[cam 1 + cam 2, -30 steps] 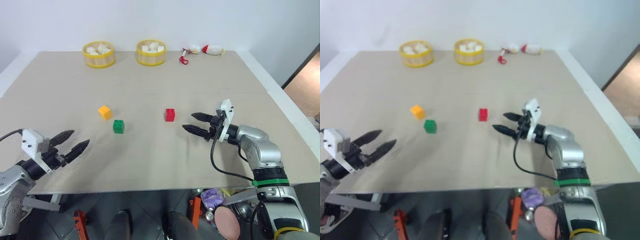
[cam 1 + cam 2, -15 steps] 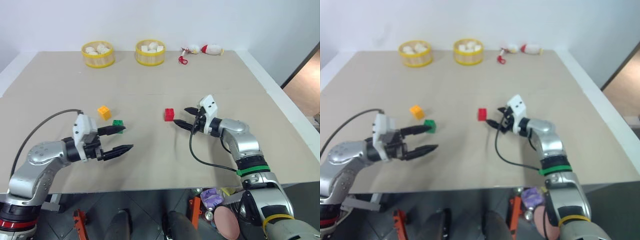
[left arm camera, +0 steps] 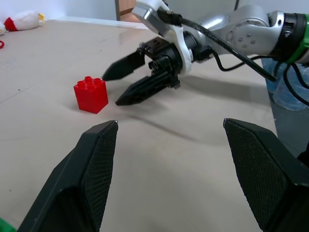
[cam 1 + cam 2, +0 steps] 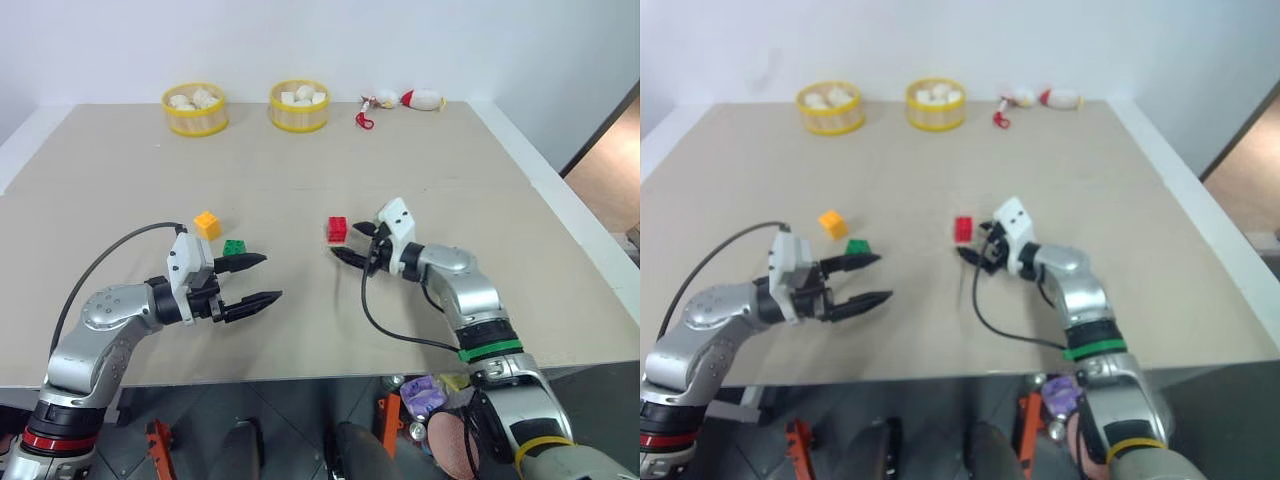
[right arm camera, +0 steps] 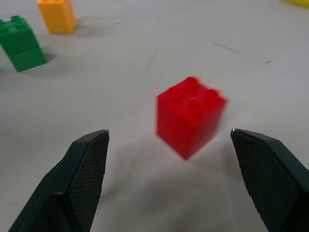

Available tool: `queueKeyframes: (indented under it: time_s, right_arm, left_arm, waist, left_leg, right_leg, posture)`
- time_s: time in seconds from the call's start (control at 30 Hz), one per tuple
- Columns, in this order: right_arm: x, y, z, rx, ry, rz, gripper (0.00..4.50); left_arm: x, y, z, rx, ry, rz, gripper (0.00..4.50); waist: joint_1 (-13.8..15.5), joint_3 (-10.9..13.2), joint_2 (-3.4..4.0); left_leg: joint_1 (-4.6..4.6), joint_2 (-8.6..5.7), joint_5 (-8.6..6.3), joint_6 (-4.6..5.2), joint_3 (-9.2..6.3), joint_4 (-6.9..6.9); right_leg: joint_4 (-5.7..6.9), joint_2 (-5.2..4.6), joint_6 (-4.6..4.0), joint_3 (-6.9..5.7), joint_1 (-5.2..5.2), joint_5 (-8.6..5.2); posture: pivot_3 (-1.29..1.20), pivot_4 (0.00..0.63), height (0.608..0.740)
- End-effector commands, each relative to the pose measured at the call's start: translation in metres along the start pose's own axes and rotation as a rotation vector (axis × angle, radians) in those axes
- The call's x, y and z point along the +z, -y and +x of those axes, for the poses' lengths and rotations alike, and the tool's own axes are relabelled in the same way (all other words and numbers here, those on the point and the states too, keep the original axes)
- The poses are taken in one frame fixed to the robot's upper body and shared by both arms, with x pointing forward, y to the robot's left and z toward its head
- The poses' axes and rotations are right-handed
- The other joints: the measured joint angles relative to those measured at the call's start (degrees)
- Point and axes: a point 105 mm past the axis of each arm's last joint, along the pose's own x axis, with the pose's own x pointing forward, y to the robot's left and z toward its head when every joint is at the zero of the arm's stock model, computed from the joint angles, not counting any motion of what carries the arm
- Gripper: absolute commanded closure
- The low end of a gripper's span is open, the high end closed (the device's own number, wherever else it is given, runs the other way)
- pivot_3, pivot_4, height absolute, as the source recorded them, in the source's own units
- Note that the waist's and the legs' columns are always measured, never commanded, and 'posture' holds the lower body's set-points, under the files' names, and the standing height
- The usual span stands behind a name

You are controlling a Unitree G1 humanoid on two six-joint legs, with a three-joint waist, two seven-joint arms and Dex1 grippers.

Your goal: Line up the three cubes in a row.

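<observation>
Closing in on the red cube (image 4: 338,229) with my right gripper (image 4: 352,243), I have its two fingers spread wide and nothing between them yet; the cube sits on the table (image 4: 420,150) just beyond the tips, and in the right wrist view it lies between the two pads but further on. To do this well, I judge I should ease forward until the cube is squarely between the pads, keeping the fingers low and level so they meet the flat side walls rather than the studded top or a corner. The cube stands turned a little to my approach, so a slight roll of the wrist before closing should help it seat without twisting. My left gripper (image 4: 253,279) is also parted and empty, hovering just right of and nearer than the green cube (image 4: 235,247), which rests touching nothing, with the yellow-orange cube (image 4: 207,223) close by on its far left. Those two already sit near each other on a slant, while the red one lies well apart to the right, so I think it must be brought in toward them. A hasty squeeze could knock it away.
</observation>
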Motion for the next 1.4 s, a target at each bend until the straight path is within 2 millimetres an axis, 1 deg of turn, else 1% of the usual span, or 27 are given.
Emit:
queueKeyframes:
  time_s: [0.03,0.13,0.23,0.33,0.5,0.57,0.67,0.73,0.87,0.97,1.07,1.23,1.4]
  right_arm:
    - [0.015,0.004,0.000,-0.063,0.035,-0.039,0.32]
    - [0.018,0.009,0.000,-0.130,0.037,-0.028,0.32]
    - [0.026,0.007,-0.001,-0.162,0.064,0.012,0.32]
    - [0.029,-0.004,0.000,-0.163,0.080,0.042,0.32]
    - [0.027,-0.023,0.003,-0.139,0.071,0.068,0.32]
    - [0.025,-0.025,0.002,-0.139,0.065,0.074,0.32]
    - [0.024,-0.021,0.002,-0.183,0.060,0.091,0.32]
    - [0.026,-0.016,0.002,-0.218,0.067,0.108,0.32]
    - [0.033,-0.008,0.000,-0.277,0.090,0.137,0.32]
    - [0.034,-0.007,-0.001,-0.291,0.093,0.148,0.32]
    - [0.033,-0.008,0.000,-0.292,0.086,0.149,0.32]
    - [0.024,-0.018,0.008,-0.277,0.046,0.155,0.32]
    - [0.016,-0.011,0.012,-0.325,0.015,0.182,0.32]
  left_arm:
    - [0.005,0.001,0.000,0.008,0.022,0.031,0.88]
    - [0.007,0.001,0.000,0.025,0.036,0.028,0.88]
    - [0.011,0.002,0.000,0.039,0.065,0.012,0.88]
    - [0.011,0.002,0.000,0.044,0.068,0.011,0.88]
    - [0.012,0.001,0.001,0.044,0.069,0.012,0.88]
    - [0.013,0.000,0.001,0.045,0.072,0.013,0.88]
    - [0.014,0.000,0.002,0.045,0.077,0.012,0.88]
    - [0.015,0.000,0.002,0.045,0.083,0.010,0.88]
    - [0.016,0.004,0.003,0.034,0.089,0.007,0.88]
    - [0.015,0.004,0.002,0.034,0.087,0.008,0.88]
    - [0.015,0.004,0.002,0.035,0.086,0.008,0.88]
    - [0.016,0.003,0.003,0.038,0.090,0.009,0.88]
    - [0.016,0.003,0.003,0.043,0.093,0.009,0.88]
  waist:
    - [0.0,0.0,0.00]
    - [0.0,0.0,0.00]
    - [0.0,0.0,0.00]
    - [0.0,0.0,0.00]
    - [0.0,0.0,-0.01]
    - [0.0,0.0,-0.01]
    - [0.0,0.0,-0.01]
    - [0.0,0.0,-0.01]
    - [0.0,0.0,-0.01]
    - [0.0,0.0,-0.01]
    - [0.0,0.0,-0.01]
    - [0.0,0.0,-0.01]
    - [-0.1,0.0,-0.02]
  left_leg:
    - [-0.01,0.00,0.00,0.00,0.02,0.02]
    - [-0.02,0.00,0.00,0.00,0.04,0.08]
    - [-0.02,0.00,0.00,0.00,0.05,0.09]
    - [-0.01,0.03,0.00,0.00,0.04,0.09]
    - [-0.02,0.04,0.00,0.00,0.04,0.11]
    - [-0.02,0.04,0.00,0.00,0.05,0.15]
    - [-0.02,0.05,0.00,0.00,0.07,0.19]
    - [-0.02,0.05,0.00,0.00,0.09,0.22]
    - [-0.02,0.05,0.00,0.01,0.12,0.25]
    - [-0.03,0.05,0.00,0.00,0.16,0.26]
    - [-0.02,0.05,0.00,0.01,0.18,0.26]
    - [-0.02,0.07,0.00,0.01,0.19,0.25]
    - [-0.02,0.07,0.00,0.01,0.23,0.26]
  right_leg:
    - [0.00,-0.01,0.01,0.02,0.00,0.01]
    - [0.00,-0.01,0.03,0.05,-0.01,0.04]
    - [0.00,-0.01,0.02,0.06,0.00,0.07]
    - [0.00,0.02,0.03,0.06,-0.01,0.08]
    - [0.01,0.03,0.03,0.08,0.00,0.09]
    - [0.00,0.03,0.04,0.09,0.00,0.10]
    - [0.00,0.03,-0.02,0.11,0.00,0.10]
    - [0.00,0.04,-0.17,0.12,0.00,0.05]
    - [0.00,0.04,-0.18,0.16,0.00,0.06]
    - [0.00,0.03,-0.17,0.21,-0.01,0.07]
    - [0.00,0.04,-0.17,0.23,-0.01,0.07]
    - [0.00,0.07,-0.17,0.25,-0.03,0.07]
    - [0.00,0.06,-0.16,0.30,-0.03,0.08]
  posture:
    - [0.00,0.150,0.740]
    - [0.00,0.150,0.740]
    - [0.00,0.150,0.740]
    - [0.00,0.150,0.740]
    - [0.00,0.150,0.740]
    - [0.00,0.150,0.740]
    - [0.00,0.150,0.740]
    - [0.00,0.150,0.740]
    - [0.00,0.150,0.740]
    - [0.00,0.150,0.740]
    - [0.00,0.150,0.740]
    - [0.00,0.150,0.740]
    - [0.00,0.150,0.740]
